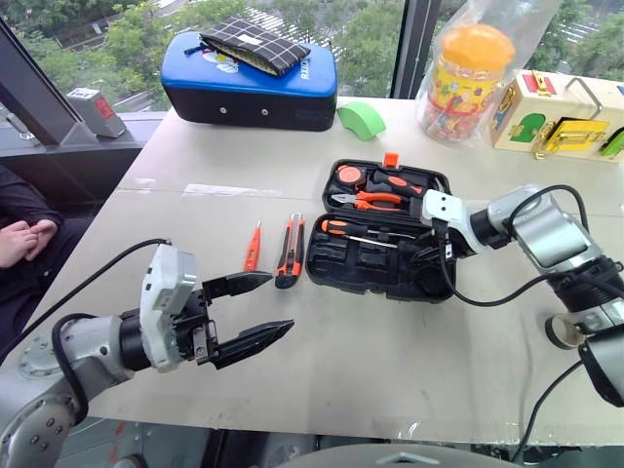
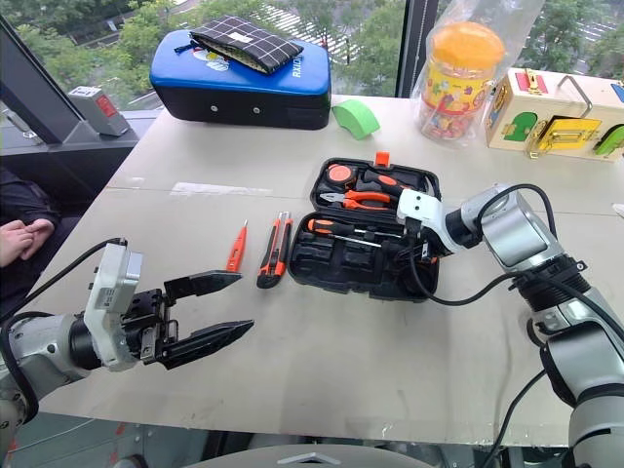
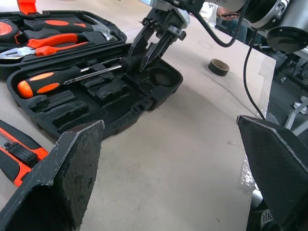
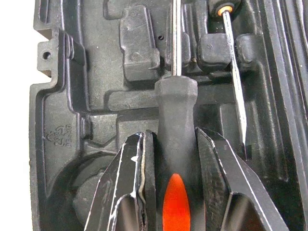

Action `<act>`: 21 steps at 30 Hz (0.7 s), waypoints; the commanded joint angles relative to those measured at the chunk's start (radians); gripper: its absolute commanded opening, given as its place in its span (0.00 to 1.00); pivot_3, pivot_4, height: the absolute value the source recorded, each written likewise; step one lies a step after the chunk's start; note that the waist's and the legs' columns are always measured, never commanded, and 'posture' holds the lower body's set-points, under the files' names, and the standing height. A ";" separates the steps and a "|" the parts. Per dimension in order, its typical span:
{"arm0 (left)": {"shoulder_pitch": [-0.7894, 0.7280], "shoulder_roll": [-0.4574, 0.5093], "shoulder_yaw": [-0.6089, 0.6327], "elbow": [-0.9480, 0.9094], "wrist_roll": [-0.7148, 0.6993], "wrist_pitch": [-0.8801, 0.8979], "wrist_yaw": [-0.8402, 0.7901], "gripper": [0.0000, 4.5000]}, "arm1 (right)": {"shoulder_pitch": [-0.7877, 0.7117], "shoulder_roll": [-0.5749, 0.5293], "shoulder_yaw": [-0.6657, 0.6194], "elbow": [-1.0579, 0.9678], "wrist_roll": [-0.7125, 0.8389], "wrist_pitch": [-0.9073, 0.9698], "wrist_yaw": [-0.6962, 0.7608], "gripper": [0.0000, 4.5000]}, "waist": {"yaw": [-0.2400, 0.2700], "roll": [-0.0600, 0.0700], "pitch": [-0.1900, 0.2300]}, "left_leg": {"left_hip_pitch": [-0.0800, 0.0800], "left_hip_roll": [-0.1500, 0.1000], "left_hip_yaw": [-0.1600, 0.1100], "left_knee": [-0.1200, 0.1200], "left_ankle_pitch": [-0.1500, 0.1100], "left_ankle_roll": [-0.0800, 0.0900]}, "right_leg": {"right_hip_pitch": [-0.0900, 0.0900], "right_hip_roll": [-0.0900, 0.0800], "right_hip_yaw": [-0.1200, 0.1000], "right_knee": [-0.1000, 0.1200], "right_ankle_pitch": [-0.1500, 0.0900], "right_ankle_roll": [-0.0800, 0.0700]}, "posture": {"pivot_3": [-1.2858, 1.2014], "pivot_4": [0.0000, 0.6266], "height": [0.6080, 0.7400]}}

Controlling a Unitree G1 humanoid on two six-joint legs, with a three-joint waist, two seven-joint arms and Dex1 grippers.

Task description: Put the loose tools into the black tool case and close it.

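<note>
The black tool case lies open in the middle of the table. In its near half lies one black-and-orange screwdriver. My right gripper is shut on the handle of a second black-and-orange screwdriver, whose shaft rests over the moulded slots beside the first one's shaft. Left of the case, on the table, lie the orange-and-black utility knife and the slim orange screwdriver. My left gripper hangs open and holds nothing, near the table's front, short of these two tools.
Orange-handled pliers sit in the case's far half. At the back stand a blue-topped case with a checked pouch, a green piece, an orange-lidded jar and a wooden toy box. A person's hand rests at the left.
</note>
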 commanded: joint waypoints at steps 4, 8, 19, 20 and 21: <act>0.002 0.004 0.020 -0.026 -0.016 -0.033 -0.006 1.00 | -0.053 0.009 0.000 0.093 -0.034 -0.058 0.010 0.15 | 0.000 0.000 0.000 | 0.000 0.000 0.000 0.000 0.000 0.000 | 0.000 0.000 0.000 0.000 0.000 0.000 | 0.52 0.24 1.00; 0.016 0.002 0.022 -0.034 -0.013 -0.042 -0.006 1.00 | -0.055 0.004 0.016 0.106 -0.050 -0.091 0.044 0.15 | 0.001 0.001 0.001 | 0.000 0.000 0.000 -0.001 0.000 0.000 | 0.000 -0.001 -0.001 -0.001 0.000 0.000 | 0.52 0.24 1.00; 0.031 0.003 0.018 -0.039 -0.011 -0.057 -0.001 1.00 | -0.065 0.012 0.044 0.177 -0.104 -0.170 0.099 0.15 | 0.004 0.001 0.000 | -0.001 0.000 0.000 -0.005 0.000 0.000 | 0.000 -0.002 -0.005 -0.007 0.000 0.000 | 0.52 0.24 1.00; 0.032 0.004 0.018 -0.039 -0.011 -0.058 -0.002 1.00 | -0.067 0.011 0.049 0.184 -0.110 -0.188 0.108 0.15 | 0.005 0.001 0.000 | -0.001 0.000 0.000 -0.005 0.000 0.000 | 0.000 -0.003 -0.005 -0.007 0.000 0.000 | 0.52 0.24 1.00; 0.032 0.004 0.018 -0.038 -0.010 -0.059 -0.003 1.00 | -0.068 0.011 0.051 0.191 -0.113 -0.196 0.111 0.15 | 0.005 0.001 0.000 | -0.001 -0.001 0.000 -0.005 0.000 0.000 | 0.000 -0.003 -0.005 -0.008 0.000 0.000 | 0.52 0.24 1.00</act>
